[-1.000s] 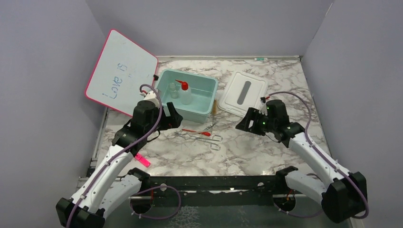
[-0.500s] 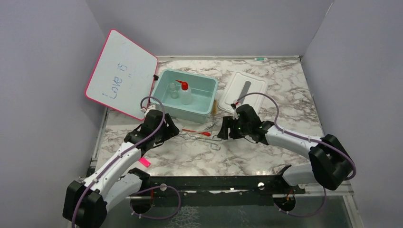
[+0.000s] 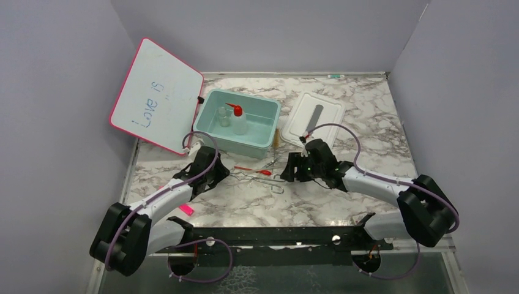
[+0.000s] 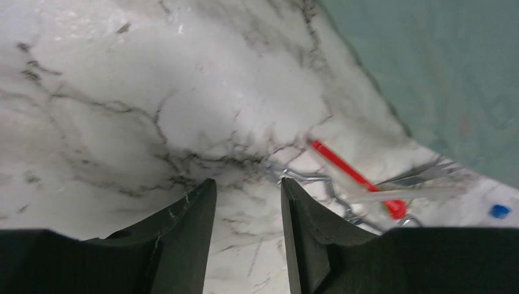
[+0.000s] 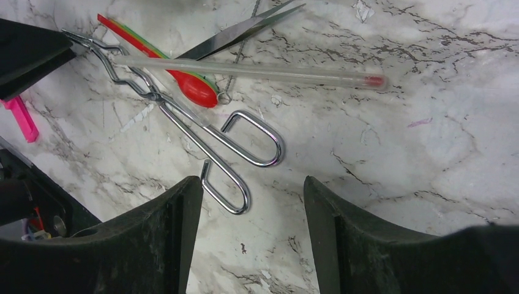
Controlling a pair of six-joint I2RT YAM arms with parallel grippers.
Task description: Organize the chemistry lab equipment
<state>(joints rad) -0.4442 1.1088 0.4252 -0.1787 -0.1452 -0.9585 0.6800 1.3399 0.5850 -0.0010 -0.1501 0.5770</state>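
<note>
Left gripper lowered beside tongs (jaws narrowing).

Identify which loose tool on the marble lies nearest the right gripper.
The wire tongs: their looped handles end just before the right gripper; red spoon and clear rod lie farther.

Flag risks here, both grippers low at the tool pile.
1. The metal tongs, red spoon and clear red-tipped tube lie crossed; lifting one would likely drag the others.
2. The left gripper and right gripper, both open, face that pile from opposite sides and could collide.
3. The tube rests across the tongs; a nudge may roll it.
</note>
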